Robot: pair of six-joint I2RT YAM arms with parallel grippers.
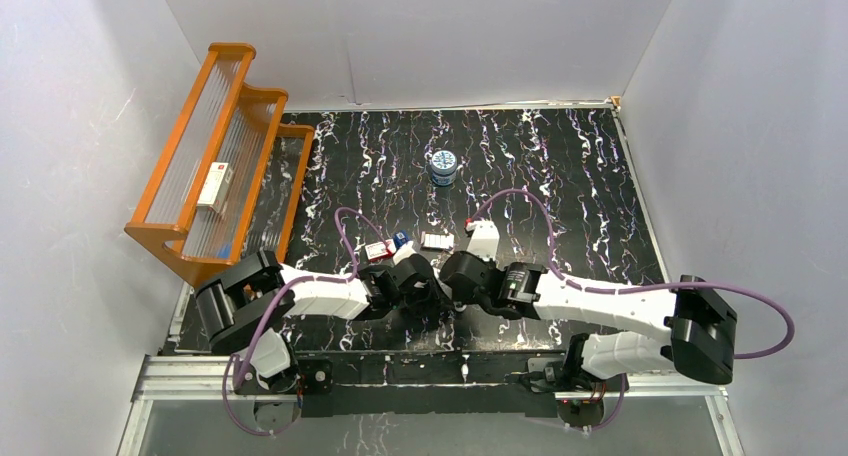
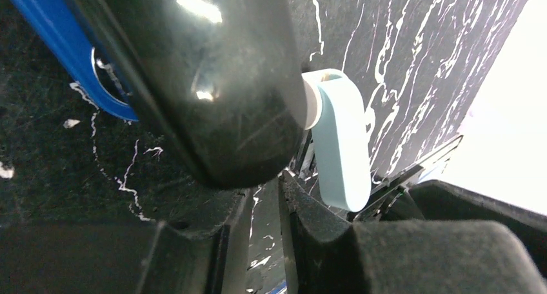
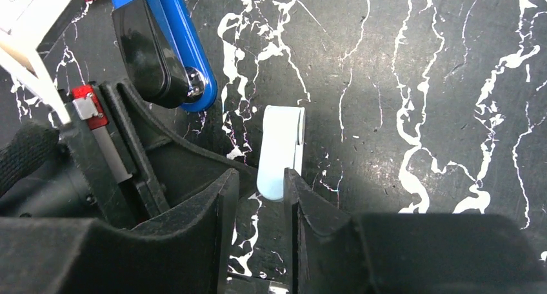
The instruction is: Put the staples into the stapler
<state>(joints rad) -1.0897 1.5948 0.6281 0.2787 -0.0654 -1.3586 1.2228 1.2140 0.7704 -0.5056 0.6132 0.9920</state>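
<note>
From above, we see a black marbled table (image 1: 560, 176) with two arms meeting near its centre. The left gripper (image 1: 420, 279) and right gripper (image 1: 458, 276) sit close together. The staple box (image 1: 377, 250), small, red and white, lies on the table left of centre, just beyond the left gripper. A blue sliver of the stapler (image 1: 400, 240) shows beside it; the rest is hidden under the arm. An orange rack (image 1: 215, 166) fills the upper left, and a round tin (image 1: 443, 167) stands above centre.

From the left wrist, the stapler's glossy black end fills the upper middle, its blue body running to the upper left. A light-blue tool (image 2: 338, 139) lies to its right. The left fingers (image 2: 193, 249), along the bottom edge, stand narrowly apart with bare table between them.

From the right wrist, the stapler lies in the upper left. The light-blue tool lies at centre, its near end in the gap between the right fingers (image 3: 309, 210), which are slightly apart. We cannot tell whether either touches it.
</note>
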